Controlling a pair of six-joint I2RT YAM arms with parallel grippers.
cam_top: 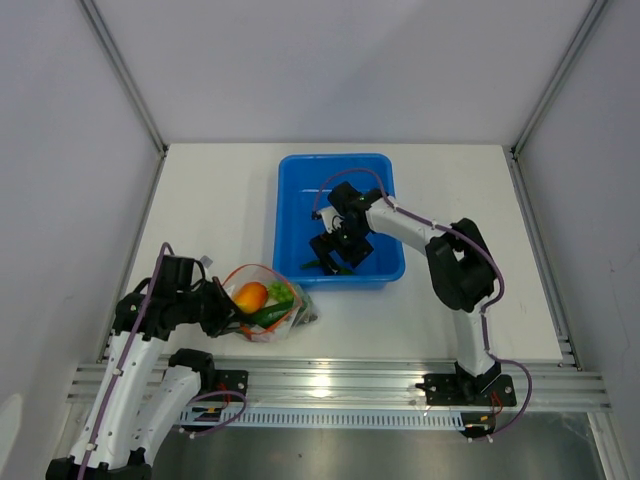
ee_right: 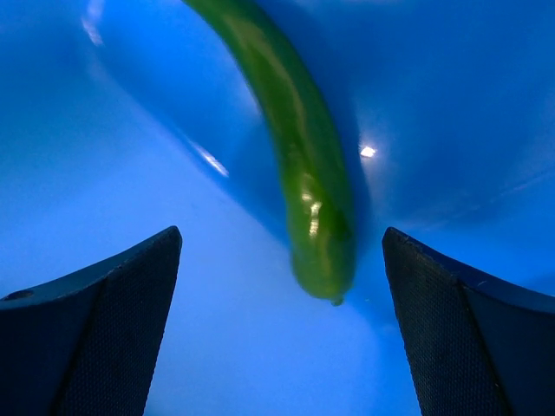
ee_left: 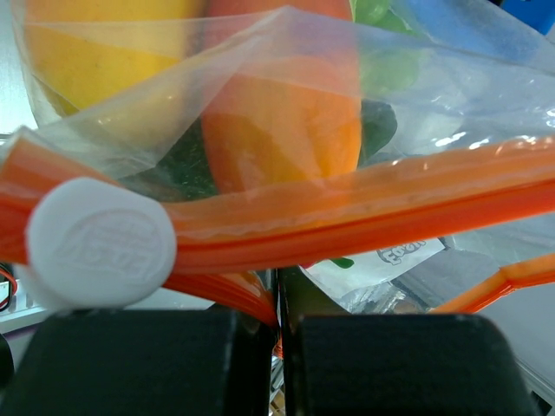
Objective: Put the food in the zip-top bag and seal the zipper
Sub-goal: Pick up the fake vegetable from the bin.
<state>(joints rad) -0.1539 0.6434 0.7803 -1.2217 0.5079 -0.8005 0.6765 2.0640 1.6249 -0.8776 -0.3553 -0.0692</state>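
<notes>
Now right arm [cam_top: 410, 225] reaches into bin [cam_top: 286, 205], jaws wide over pepper [ee_right: 312, 191].

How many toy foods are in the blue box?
1: a long green pepper lying at the front of the blue box, right under the open right hand. The arm covers part of the box, so more could be hidden.
</notes>
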